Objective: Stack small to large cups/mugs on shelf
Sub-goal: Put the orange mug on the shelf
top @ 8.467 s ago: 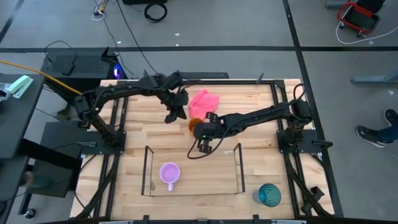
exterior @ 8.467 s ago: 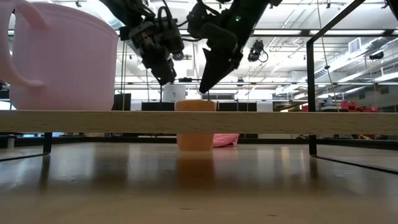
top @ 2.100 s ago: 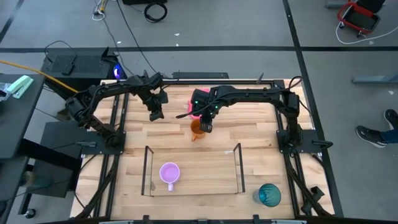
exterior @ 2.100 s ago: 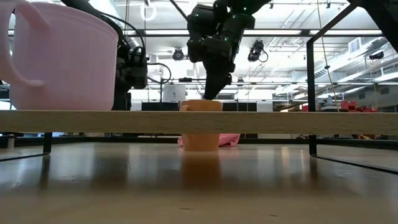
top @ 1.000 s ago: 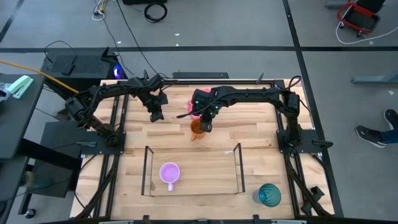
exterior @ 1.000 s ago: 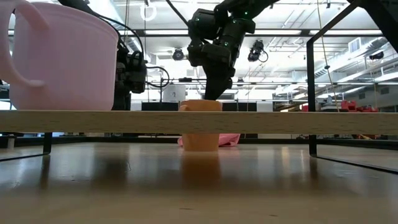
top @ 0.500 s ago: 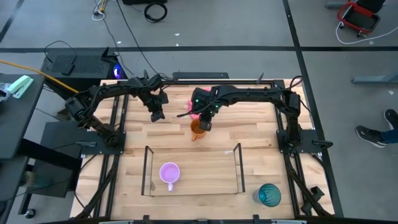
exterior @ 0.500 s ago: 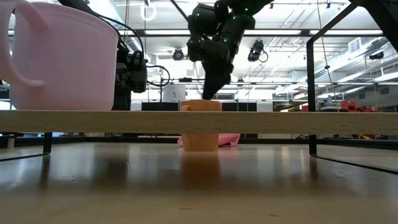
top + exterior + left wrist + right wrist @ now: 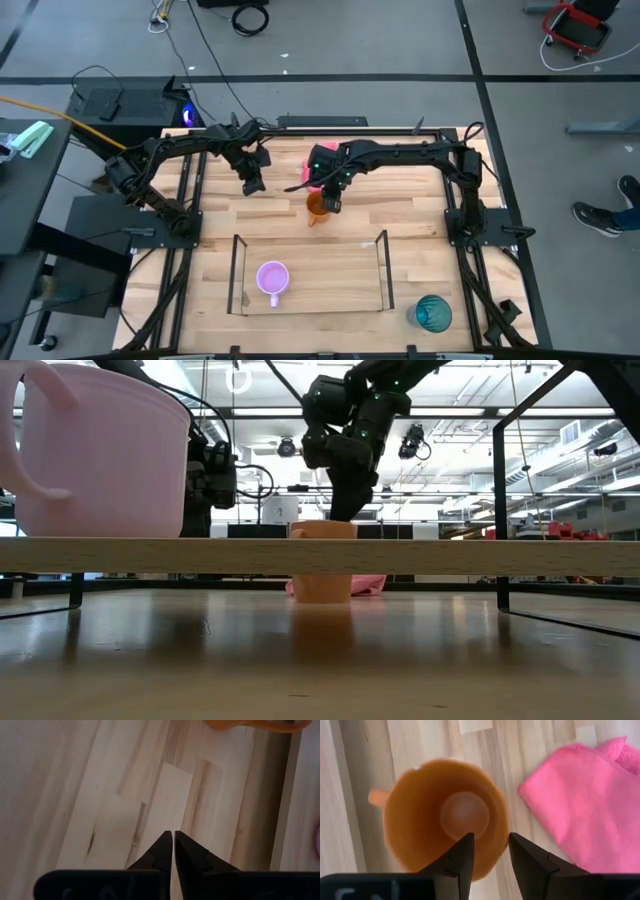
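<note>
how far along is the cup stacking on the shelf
Early. Done: the lilac mug stands on the shelf. In hand: the right claw is open over the orange mug, one finger inside the rim and one outside, not yet closed; the mug sits on the table beside the pink cloth. Left: the teal cup, off the shelf. The left claw waits shut.

Matt orange mug [image 9: 447, 815], fuzzy pink cloth [image 9: 580, 805], pale wood table [image 9: 125, 795].
</note>
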Action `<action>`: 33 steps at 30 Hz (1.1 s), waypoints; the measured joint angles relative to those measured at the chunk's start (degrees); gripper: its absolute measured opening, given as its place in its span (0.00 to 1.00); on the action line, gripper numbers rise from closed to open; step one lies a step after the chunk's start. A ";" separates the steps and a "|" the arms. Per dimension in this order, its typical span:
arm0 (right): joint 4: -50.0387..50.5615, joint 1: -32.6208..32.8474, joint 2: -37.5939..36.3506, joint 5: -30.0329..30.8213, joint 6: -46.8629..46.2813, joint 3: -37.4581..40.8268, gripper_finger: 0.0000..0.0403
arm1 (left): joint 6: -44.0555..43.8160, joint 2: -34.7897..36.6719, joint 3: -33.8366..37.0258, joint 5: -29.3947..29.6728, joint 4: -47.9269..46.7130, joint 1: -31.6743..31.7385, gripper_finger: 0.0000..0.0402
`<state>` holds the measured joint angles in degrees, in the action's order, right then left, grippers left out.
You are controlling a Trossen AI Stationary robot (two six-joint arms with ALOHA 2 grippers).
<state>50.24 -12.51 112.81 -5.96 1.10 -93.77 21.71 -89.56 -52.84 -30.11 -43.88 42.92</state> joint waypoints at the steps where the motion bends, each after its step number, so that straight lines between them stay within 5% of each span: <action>1: -0.09 0.00 0.00 0.00 0.00 0.26 0.33 | 0.00 0.01 0.00 0.00 0.08 0.00 0.07; 33: -3.17 -1.20 1.62 -0.08 -1.42 1.33 0.27 | -0.07 0.00 0.00 0.00 1.77 -0.07 0.05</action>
<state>47.07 -13.71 114.43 -6.03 -0.32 -92.44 21.65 -89.56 -52.84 -30.11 -42.11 42.85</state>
